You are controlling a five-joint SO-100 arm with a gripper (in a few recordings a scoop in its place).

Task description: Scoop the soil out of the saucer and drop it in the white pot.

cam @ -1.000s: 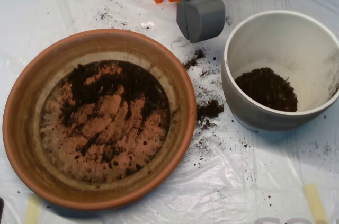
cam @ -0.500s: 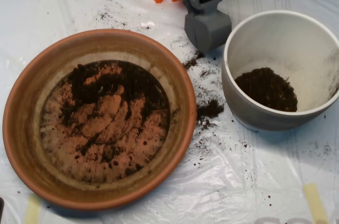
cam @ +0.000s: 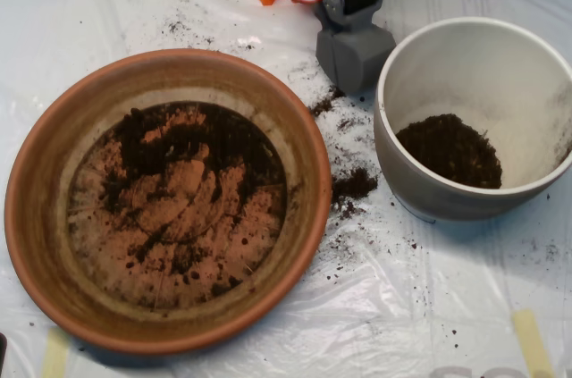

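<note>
Bright, even light falls from above. The plastic sheet (cam: 375, 306) glares white in its wrinkles; soft shadows lie under the saucer (cam: 54, 217) and white pot (cam: 420, 186). Focus is slightly soft throughout.

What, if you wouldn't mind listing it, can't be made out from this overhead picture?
- Inside of the end effector: its grey shell faces the overhead camera, so any load is hidden.
- The arm above it: cut off by the top edge.
- Depth of the soil in the white pot: just its surface shows.
- Saucer underside and the plastic sheet beneath it: covered by the dish.
- Dark object at the bottom left: cut off by the edge.
</note>
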